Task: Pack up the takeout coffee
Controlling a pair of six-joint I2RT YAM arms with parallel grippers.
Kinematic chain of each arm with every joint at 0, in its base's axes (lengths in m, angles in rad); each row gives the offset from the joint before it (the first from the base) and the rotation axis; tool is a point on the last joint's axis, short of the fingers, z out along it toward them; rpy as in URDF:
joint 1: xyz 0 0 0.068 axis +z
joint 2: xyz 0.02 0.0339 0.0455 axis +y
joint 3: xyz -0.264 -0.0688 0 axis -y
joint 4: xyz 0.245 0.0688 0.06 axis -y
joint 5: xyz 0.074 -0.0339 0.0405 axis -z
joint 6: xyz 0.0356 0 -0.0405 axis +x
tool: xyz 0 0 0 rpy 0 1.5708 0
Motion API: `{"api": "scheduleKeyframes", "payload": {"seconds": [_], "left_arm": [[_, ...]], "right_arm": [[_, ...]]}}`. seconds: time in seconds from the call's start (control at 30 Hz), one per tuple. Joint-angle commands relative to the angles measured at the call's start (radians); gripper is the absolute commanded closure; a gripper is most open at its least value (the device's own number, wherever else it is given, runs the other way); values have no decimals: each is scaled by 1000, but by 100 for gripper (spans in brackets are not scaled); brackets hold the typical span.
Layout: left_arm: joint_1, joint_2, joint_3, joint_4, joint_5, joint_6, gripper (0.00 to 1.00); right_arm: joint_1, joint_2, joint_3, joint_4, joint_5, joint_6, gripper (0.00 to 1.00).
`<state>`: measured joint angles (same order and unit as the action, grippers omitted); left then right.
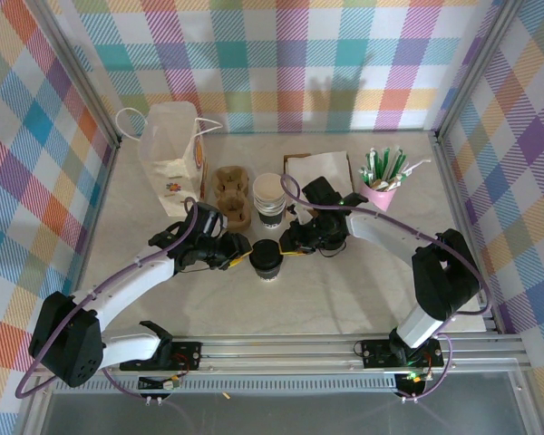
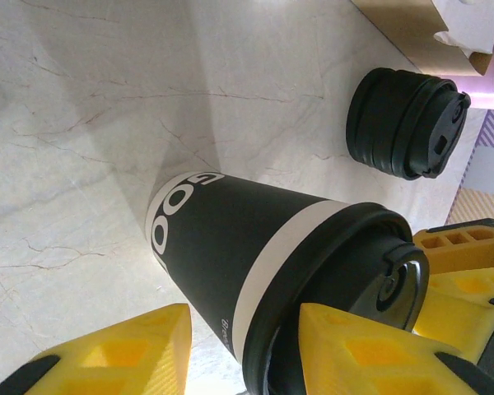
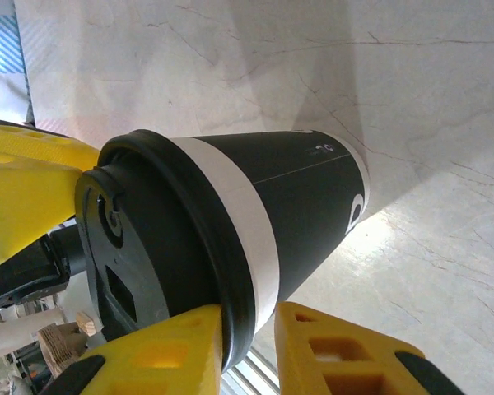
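The takeout coffee (image 1: 266, 258) stands mid worktop (image 1: 344, 304), hemmed in from both sides.
The right gripper (image 3: 249, 350) pinches its lid (image 3: 123, 271) rim; the left gripper (image 2: 245, 350) straddles it, released, a gap beside one finger.

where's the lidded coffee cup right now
In the top view the takeout coffee stands mid-table, between the left gripper and the right gripper, just in front of the stack of lidless cups.
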<state>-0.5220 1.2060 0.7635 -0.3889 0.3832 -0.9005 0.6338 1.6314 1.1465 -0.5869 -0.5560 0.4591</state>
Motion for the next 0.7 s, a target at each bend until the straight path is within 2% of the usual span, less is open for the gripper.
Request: {"api": "scheduleKeyframes", "payload": {"seconds": [0.0, 0.67], "left_arm": [[-6, 0, -11, -1, 4, 1, 61], [-11, -36, -54, 9, -15, -15, 61]], "right_arm": [[4, 30, -41, 5, -24, -9, 79], [3, 63, -118, 56, -14, -29, 79]]}}
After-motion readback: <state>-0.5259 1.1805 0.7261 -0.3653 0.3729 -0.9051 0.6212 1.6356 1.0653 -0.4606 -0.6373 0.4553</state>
